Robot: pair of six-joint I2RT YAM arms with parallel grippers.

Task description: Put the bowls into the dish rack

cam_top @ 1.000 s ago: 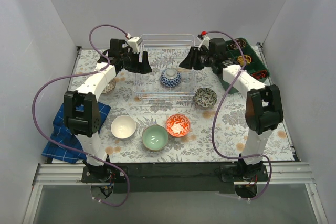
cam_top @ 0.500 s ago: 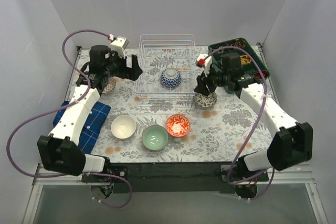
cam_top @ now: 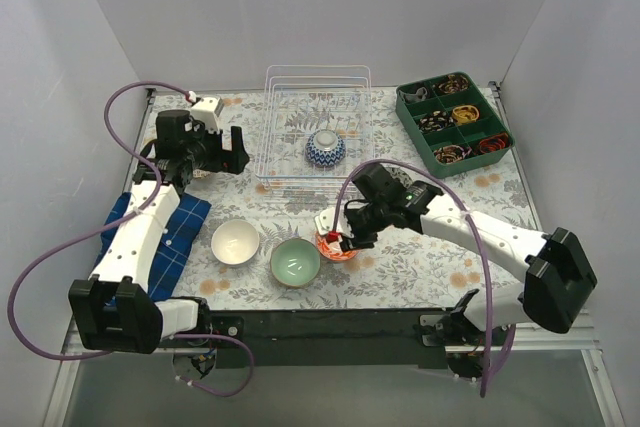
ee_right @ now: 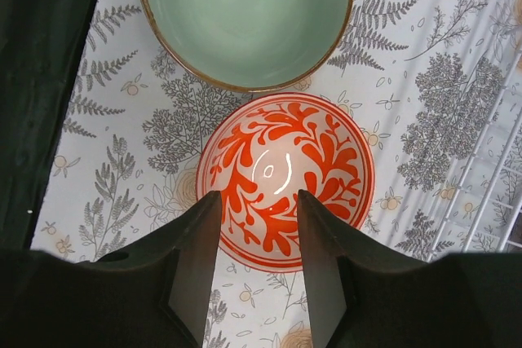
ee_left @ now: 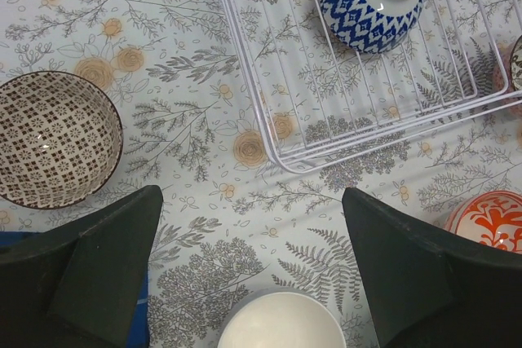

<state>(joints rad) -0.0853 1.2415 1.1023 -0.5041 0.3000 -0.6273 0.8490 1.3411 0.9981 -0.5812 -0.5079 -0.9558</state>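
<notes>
While I watched the feeds, the right fingers (ee_right: 192,266) hung just above the orange-red bowl (ee_right: 285,169), parted, with the bowl's near rim showing in the gap between them; I could not tell whether they touched the ceramic. That bowl sat upright on the table (cam_top: 400,272), just beside the mint green bowl (ee_right: 245,18), and the white bowl (cam_top: 235,241) stood on the green one's other side, toward the left arm. The left fingers (ee_left: 98,275) were spread wide and gripped nothing, hovering over bare table between the white bowl and the dish rack (ee_left: 383,95). Inside the rack lay one blue-and-white bowl (ee_left: 359,10), turned base up. A reddish-brown patterned bowl (ee_left: 53,148) rested on the table left of the rack, apart from it. A dark green compartmented tray (cam_top: 455,127) stood at the far right corner, and a blue cloth (cam_top: 185,227) lay under the left arm.
</notes>
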